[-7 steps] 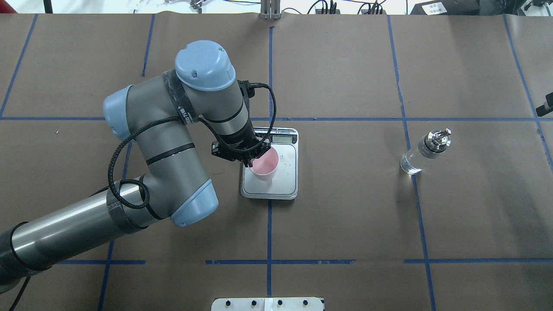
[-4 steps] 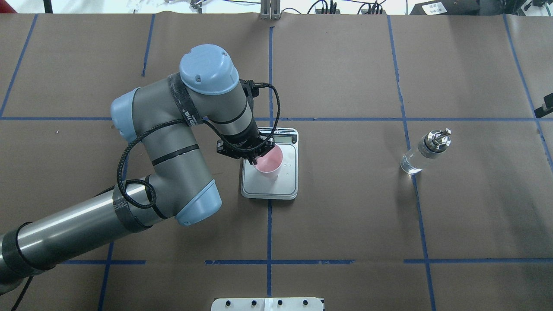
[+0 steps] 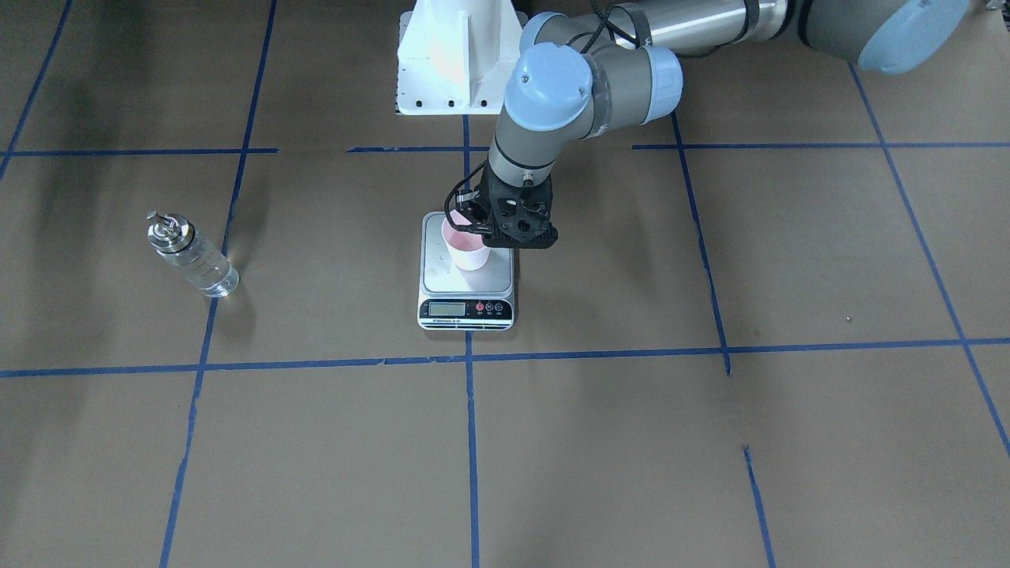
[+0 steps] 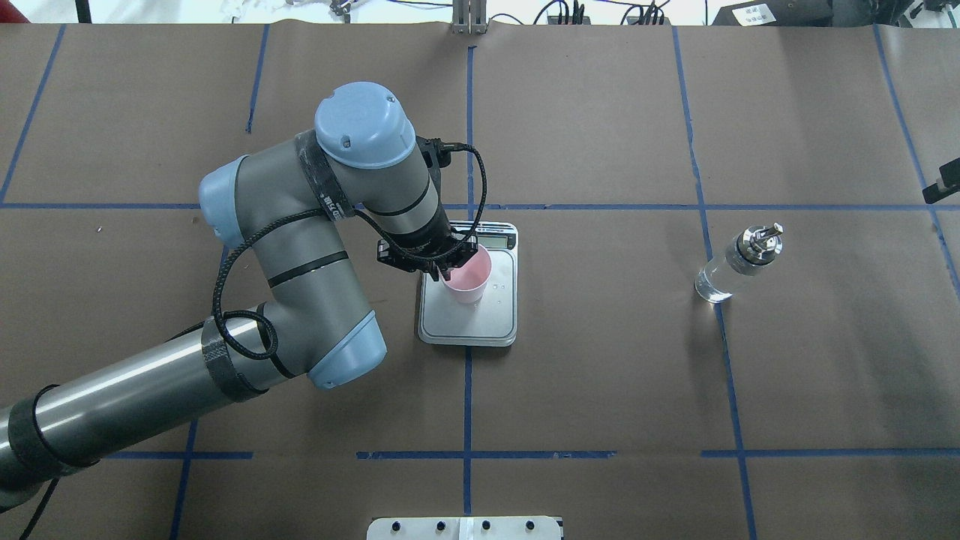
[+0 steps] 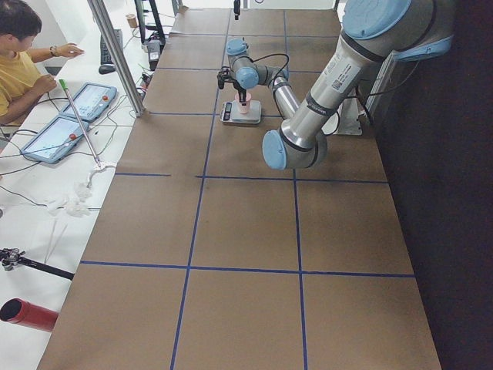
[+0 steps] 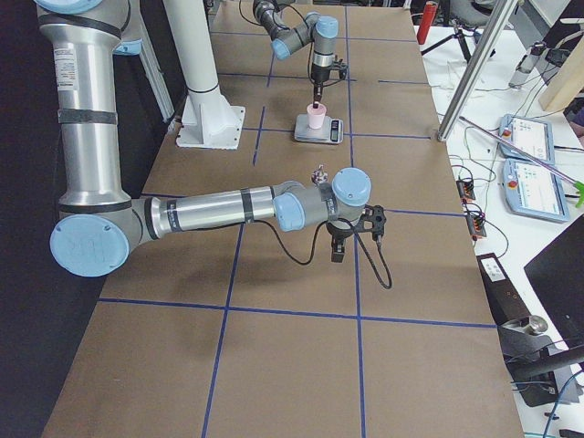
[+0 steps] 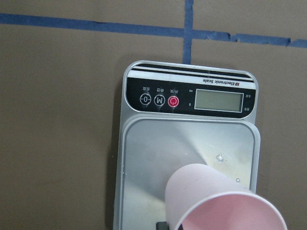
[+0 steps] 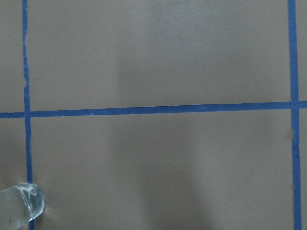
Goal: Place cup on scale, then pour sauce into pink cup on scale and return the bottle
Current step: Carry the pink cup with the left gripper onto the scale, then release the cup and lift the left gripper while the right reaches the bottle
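The pale pink cup (image 4: 470, 279) hangs slightly tilted just over the scale's silver platform (image 4: 465, 324); whether its base touches the platform, I cannot tell. My left gripper (image 4: 444, 271) is shut on the cup's rim on the robot's side, also seen in the front view (image 3: 483, 233). In the left wrist view the cup (image 7: 216, 196) sits below the scale's display strip (image 7: 189, 98). The clear glass bottle (image 4: 739, 262) with a silver spout stands far right. My right gripper (image 6: 335, 253) hovers beside the bottle (image 6: 319, 175); whether it is open or shut, I cannot tell.
Brown paper with blue tape lines covers the table. The white robot base (image 3: 454, 55) stands on the near side of the scale. A person (image 5: 23, 62) sits at a side table with tablets (image 5: 54, 135). A metal pole (image 6: 474, 68) stands at the table's edge.
My left arm has carried the cup a little to the right and farther back over the scale, toward the display. The bottle has not moved.
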`<state>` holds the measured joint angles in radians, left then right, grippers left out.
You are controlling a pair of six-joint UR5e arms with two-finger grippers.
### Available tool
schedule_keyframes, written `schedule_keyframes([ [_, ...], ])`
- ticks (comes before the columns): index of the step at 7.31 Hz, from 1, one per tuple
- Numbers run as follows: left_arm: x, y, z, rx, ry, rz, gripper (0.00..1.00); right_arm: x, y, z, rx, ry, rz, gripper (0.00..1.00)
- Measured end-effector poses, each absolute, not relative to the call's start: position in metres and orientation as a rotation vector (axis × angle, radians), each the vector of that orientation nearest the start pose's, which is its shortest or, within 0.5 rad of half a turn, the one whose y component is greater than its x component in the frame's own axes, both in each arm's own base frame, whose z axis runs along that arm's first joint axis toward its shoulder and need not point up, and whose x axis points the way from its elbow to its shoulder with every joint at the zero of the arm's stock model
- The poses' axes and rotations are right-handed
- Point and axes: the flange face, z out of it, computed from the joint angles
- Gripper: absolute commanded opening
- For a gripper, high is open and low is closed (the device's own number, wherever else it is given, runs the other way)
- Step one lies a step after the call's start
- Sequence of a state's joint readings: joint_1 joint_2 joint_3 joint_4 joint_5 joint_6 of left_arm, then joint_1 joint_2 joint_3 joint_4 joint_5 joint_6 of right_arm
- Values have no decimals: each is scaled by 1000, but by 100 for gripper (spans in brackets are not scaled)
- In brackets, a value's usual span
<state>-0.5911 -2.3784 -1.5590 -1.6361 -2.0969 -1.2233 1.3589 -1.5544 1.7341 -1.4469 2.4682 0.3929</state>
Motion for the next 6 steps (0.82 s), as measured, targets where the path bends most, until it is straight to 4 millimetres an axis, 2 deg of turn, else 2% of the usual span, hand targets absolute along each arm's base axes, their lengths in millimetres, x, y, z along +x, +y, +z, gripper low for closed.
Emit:
schedule_keyframes([
  [1, 541, -465, 152, -52, 983, 6, 68, -64, -501, 530, 11, -941, 19, 100],
  [3, 517, -464, 134, -23, 1024, 1, 68, -94, -467, 478, 6, -952, 41, 100],
  [4, 495, -469, 128, 3, 1044, -14, 68, -117, -449, 448, 16, -954, 64, 100],
  [5, 469, -471, 129, 28, 1062, -29, 68, -148, -429, 421, 49, -950, 82, 100],
  [6, 449, -472, 132, 47, 1072, -44, 68, -172, -409, 406, 75, -950, 88, 100],
])
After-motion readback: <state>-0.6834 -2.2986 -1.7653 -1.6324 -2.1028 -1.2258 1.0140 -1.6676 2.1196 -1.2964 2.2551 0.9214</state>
